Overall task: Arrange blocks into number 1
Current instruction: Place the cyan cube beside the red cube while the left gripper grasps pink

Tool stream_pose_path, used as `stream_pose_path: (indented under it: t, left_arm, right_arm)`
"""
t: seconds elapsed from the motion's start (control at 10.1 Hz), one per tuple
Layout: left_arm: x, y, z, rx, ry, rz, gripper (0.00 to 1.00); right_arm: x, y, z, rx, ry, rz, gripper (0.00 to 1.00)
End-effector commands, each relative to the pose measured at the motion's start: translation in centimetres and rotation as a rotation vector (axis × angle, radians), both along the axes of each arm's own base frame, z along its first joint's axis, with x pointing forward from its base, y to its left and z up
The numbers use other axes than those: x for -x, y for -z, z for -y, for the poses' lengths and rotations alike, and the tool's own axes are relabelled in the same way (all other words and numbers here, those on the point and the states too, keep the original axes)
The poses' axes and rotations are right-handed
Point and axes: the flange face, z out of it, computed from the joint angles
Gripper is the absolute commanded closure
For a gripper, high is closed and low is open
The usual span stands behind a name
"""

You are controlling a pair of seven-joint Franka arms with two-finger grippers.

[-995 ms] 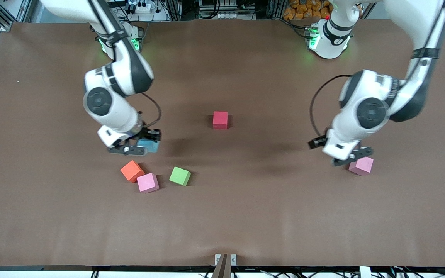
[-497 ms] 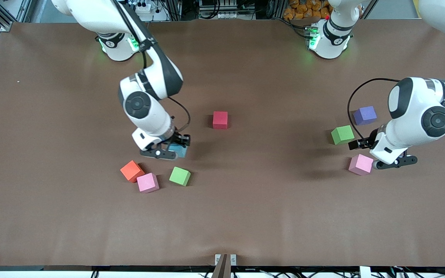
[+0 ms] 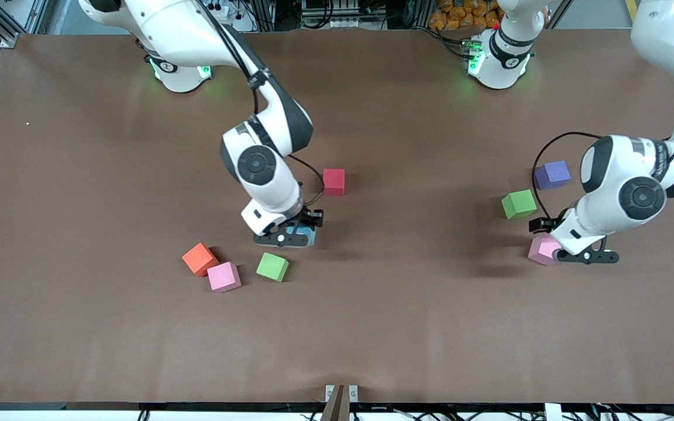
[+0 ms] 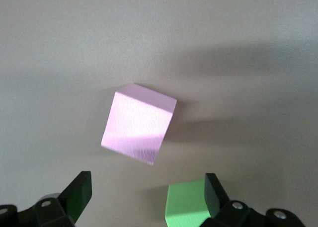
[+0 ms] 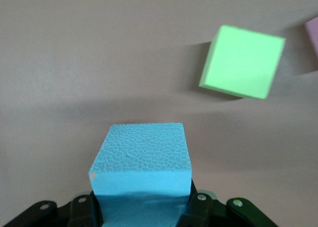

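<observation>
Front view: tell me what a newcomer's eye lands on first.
The right gripper, shut on the blue block, hangs over the table's middle, well above the bare table between the red block and a green block. Toward the left arm's end, the left gripper hangs open over a pink block, with a second green block and a purple block farther from the camera.
</observation>
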Motion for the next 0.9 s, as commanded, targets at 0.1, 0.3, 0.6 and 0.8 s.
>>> stream_pose_path:
  t: [0.1, 0.3, 0.6, 0.8]
  left_arm:
    - [-1.2, 1.4, -2.9, 0.011, 0.104, 0.011, 0.00]
    - [-1.8, 1.8, -3.2, 0.024, 0.149, 0.008, 0.00]
    - [-2.1, 2.2, -3.3, 0.043, 0.287, -0.007, 0.00]
    - [-2.1, 3.2, -3.7, 0.059, 0.312, -0.014, 0.00]
  right_arm:
    - [0.7, 3.2, -4.0, 0.020, -0.015, -0.004, 0.43]
    - [1.5, 3.7, -4.8, 0.023, -0.016, -0.015, 0.43]
    - [2.9, 4.7, -5.4, 0.037, -0.016, -0.048, 0.43]
    - [4.0, 5.5, -5.9, 0.035, -0.003, -0.076, 0.43]
